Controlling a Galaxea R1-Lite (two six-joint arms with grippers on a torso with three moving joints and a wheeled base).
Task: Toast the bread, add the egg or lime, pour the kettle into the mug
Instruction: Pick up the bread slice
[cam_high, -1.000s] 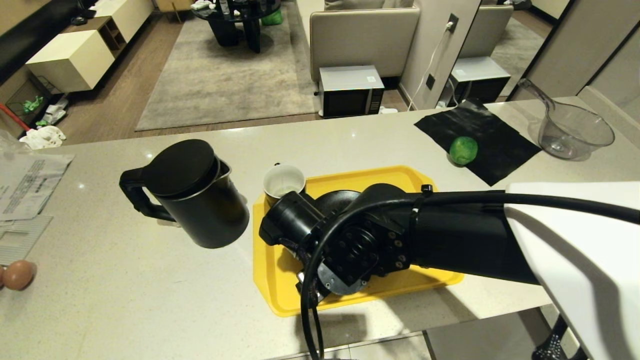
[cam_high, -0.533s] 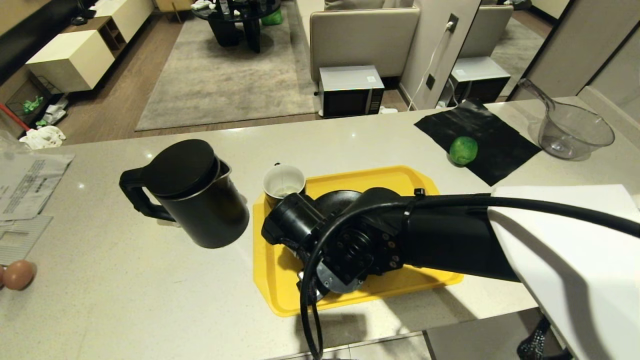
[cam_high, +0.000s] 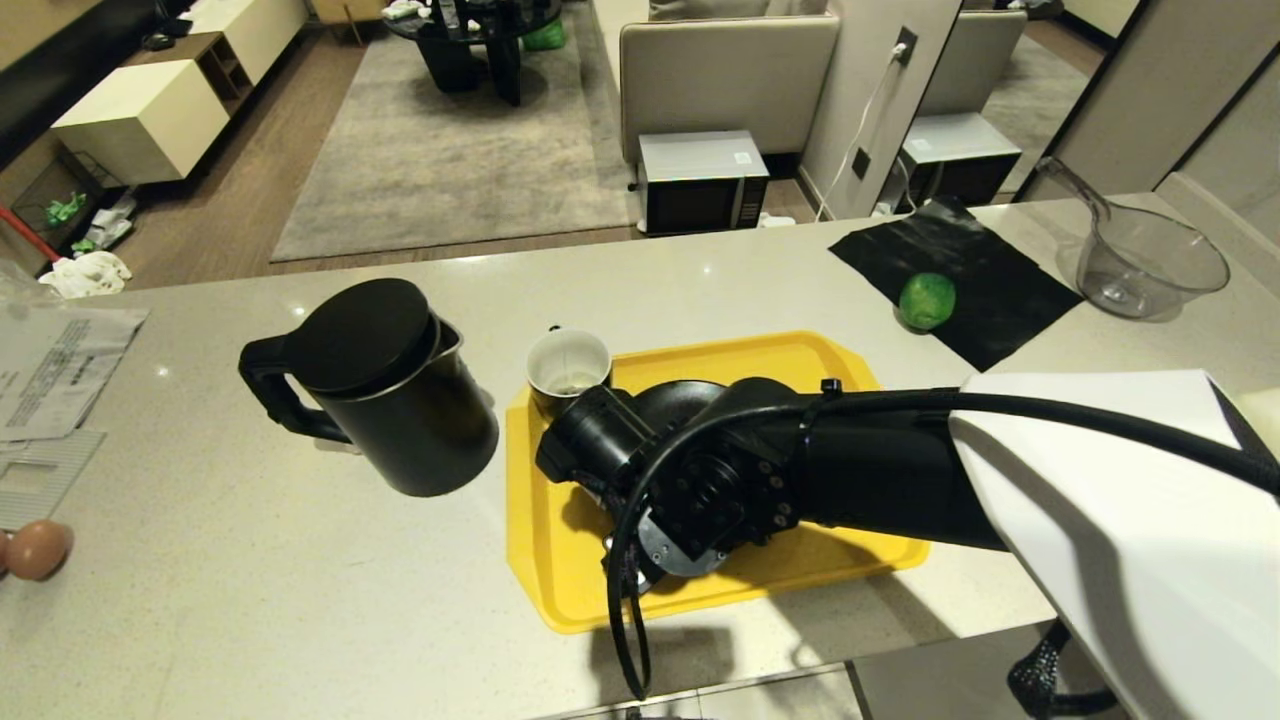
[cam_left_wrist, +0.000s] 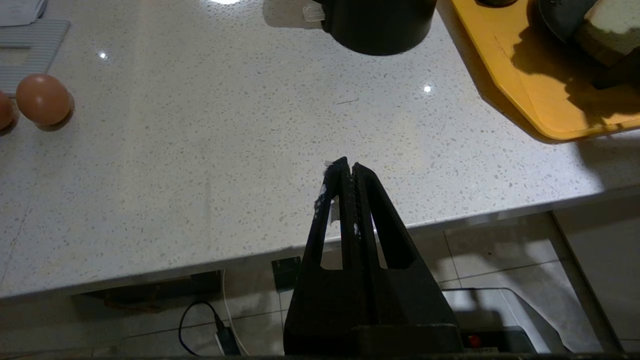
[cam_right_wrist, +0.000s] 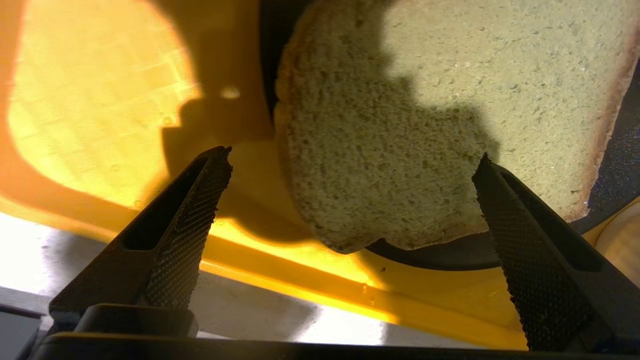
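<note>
The kettle (cam_high: 385, 390) is stood upright left of the yellow tray (cam_high: 560, 590), handle turned left, with the mug (cam_high: 568, 368) on the tray's far-left corner. The right gripper (cam_right_wrist: 350, 160) is held wide open and empty over the tray, above the bread (cam_right_wrist: 400, 125), which is laid flat on a black plate (cam_right_wrist: 435, 252), one edge overhanging the rim. The left gripper (cam_left_wrist: 348, 170) is parked closed and empty above the counter's near edge.

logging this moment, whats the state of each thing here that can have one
right gripper: open, above the bread, not touching
left gripper: shut, empty, parked at the counter's near edge
bread: lying flat on the black plate, overhanging its rim
kettle: upright, lid on
mug: upright on the yellow tray
lime: resting on the black cloth
clear jug: upright, looks empty
</note>
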